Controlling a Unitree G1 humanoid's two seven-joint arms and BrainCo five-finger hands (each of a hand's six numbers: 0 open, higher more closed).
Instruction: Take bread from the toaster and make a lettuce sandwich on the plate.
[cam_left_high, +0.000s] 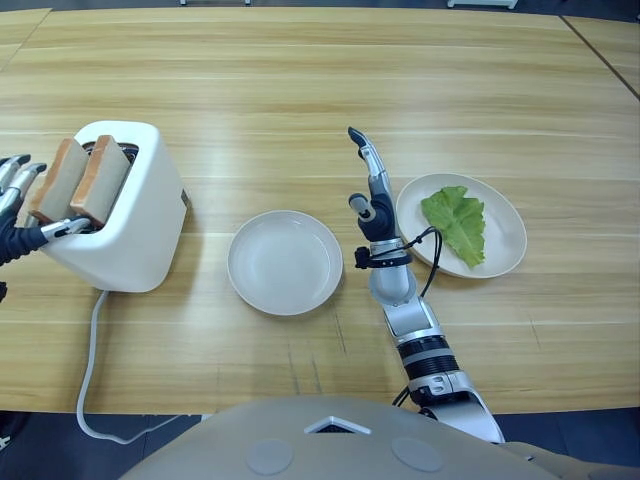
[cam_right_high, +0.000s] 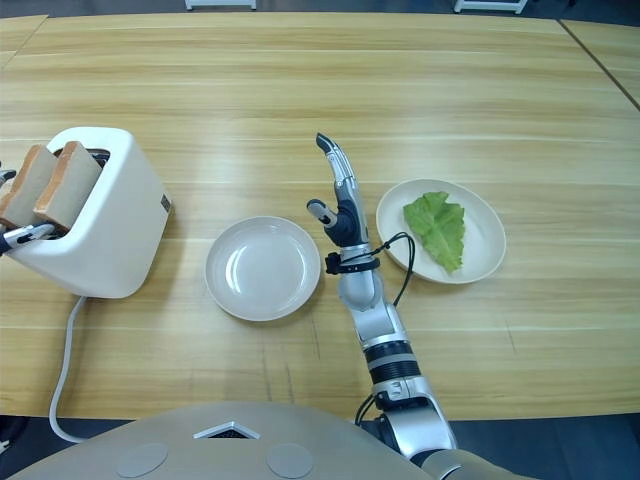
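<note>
A white toaster (cam_left_high: 135, 215) stands at the table's left with two slices of bread (cam_left_high: 82, 180) sticking up out of its slots. My left hand (cam_left_high: 18, 205) is at the toaster's left side, its fingers around the outer slice. An empty white plate (cam_left_high: 285, 262) lies in the middle. To its right, a second plate (cam_left_high: 500, 215) carries a green lettuce leaf (cam_left_high: 458, 222). My right hand (cam_left_high: 370, 190) stands upright between the two plates, fingers stretched out and holding nothing.
The toaster's white cord (cam_left_high: 88, 370) runs down over the table's front edge. The far half of the wooden table (cam_left_high: 320, 70) is bare.
</note>
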